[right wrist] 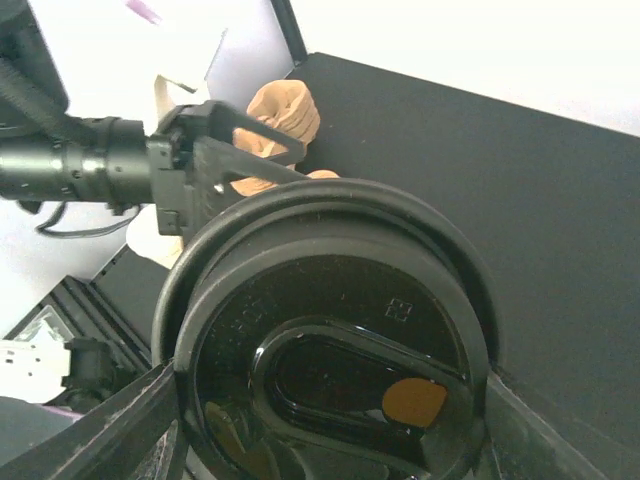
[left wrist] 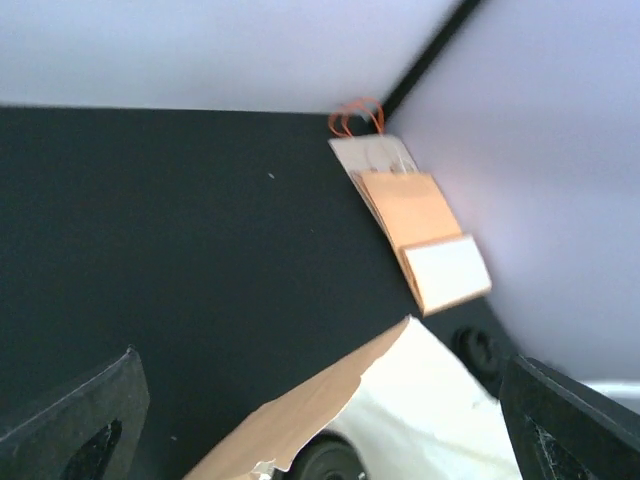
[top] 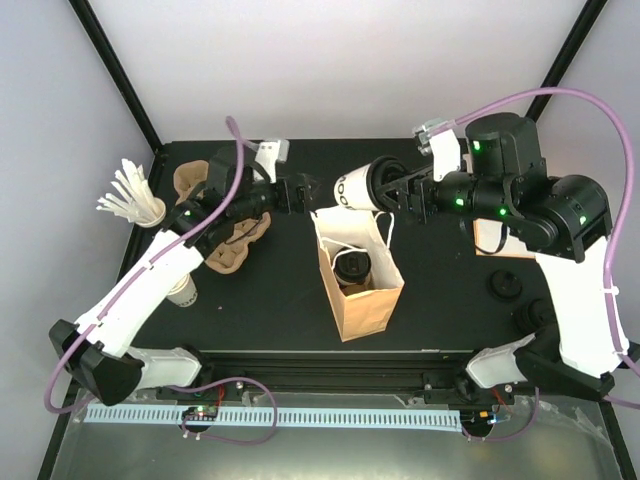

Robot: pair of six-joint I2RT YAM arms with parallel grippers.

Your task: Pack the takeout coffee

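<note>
Bag (top: pixel 365 305) sits in the middle of the desk (top: pixel 450 300) on my feed, with a lidded cup (top: pixel 352 268) inside it. Behind its mouth my right claw (top: pixel 388 188) holds the coffee (top: pixel 352 189) sideways, left claw (top: pixel 305 192) just left of that. Stirrer cup (top: pixel 150 212) far left, loose lids (top: pixel 503 285) right.
</note>
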